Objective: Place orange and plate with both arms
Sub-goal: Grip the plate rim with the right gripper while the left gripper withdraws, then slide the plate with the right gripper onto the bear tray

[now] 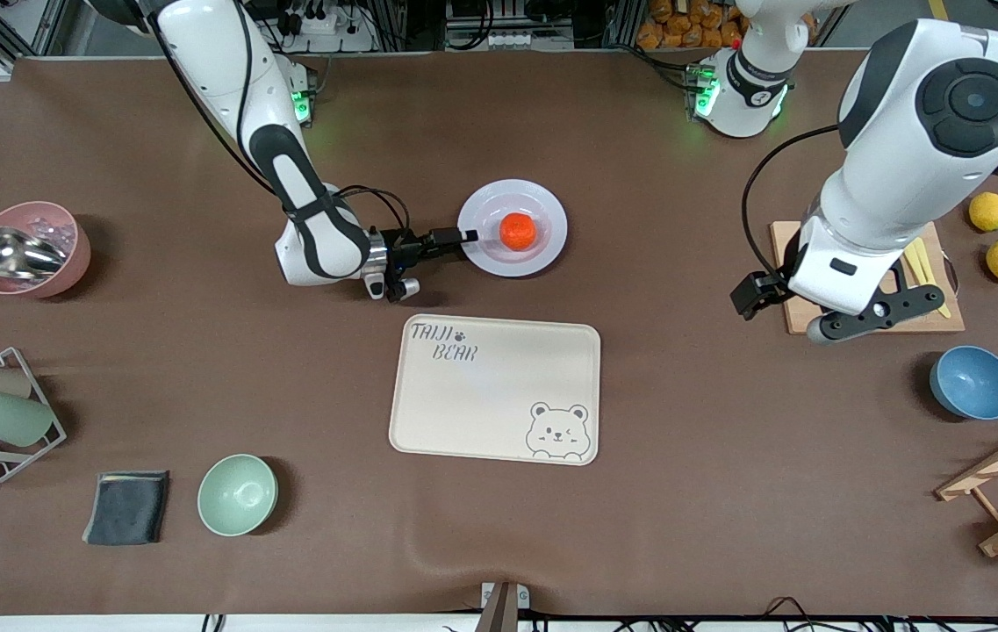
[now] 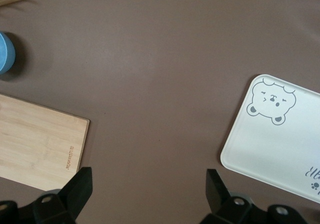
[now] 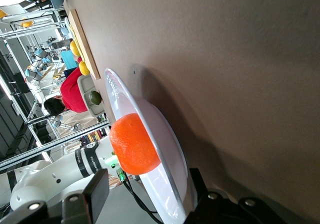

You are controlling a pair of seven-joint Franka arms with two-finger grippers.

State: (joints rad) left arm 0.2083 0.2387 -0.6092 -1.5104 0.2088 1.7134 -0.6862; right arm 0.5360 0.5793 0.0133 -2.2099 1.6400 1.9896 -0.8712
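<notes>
The small, round, bright red-orange orange (image 1: 518,230) is sitting in the middle of the round, pale lavender-white shallow plate (image 1: 545,203), which is lying flat on the brown table mat (image 1: 683,456) between the two arm bases and the cream rectangular bear-printed tray (image 1: 495,387). The tray is lying just nearer the front camera than the plate, apart from it.

The right gripper (image 1: 466,235) is reaching in low and sideways at the plate's rim on the side toward the right arm's end of the table. In the right wrist view its fingers (image 3: 95,196) are straddling the plate's edge (image 3: 172,149), one above the rim and one below it, with the orange (image 3: 134,143) just past them; whether the jaws are actually pinching the rim I cannot tell.

The left gripper (image 1: 876,314) is hovering over bare table beside the pale wooden cutting board (image 1: 946,321) toward the left arm's end of the table, its fingers (image 2: 77,189) spread wide and holding nothing. The left arm is waiting there.

Two yellow lemons (image 1: 987,211) are lying beside the board, and a blue bowl (image 1: 973,383) is sitting nearer the camera than the board. Toward the right arm's end a pink bowl (image 1: 68,254) is holding a metal scoop (image 1: 11,251), with a mint-green bowl (image 1: 237,495) and a folded dark grey cloth (image 1: 127,507) nearer the camera. Nothing is lying between plate and tray.
</notes>
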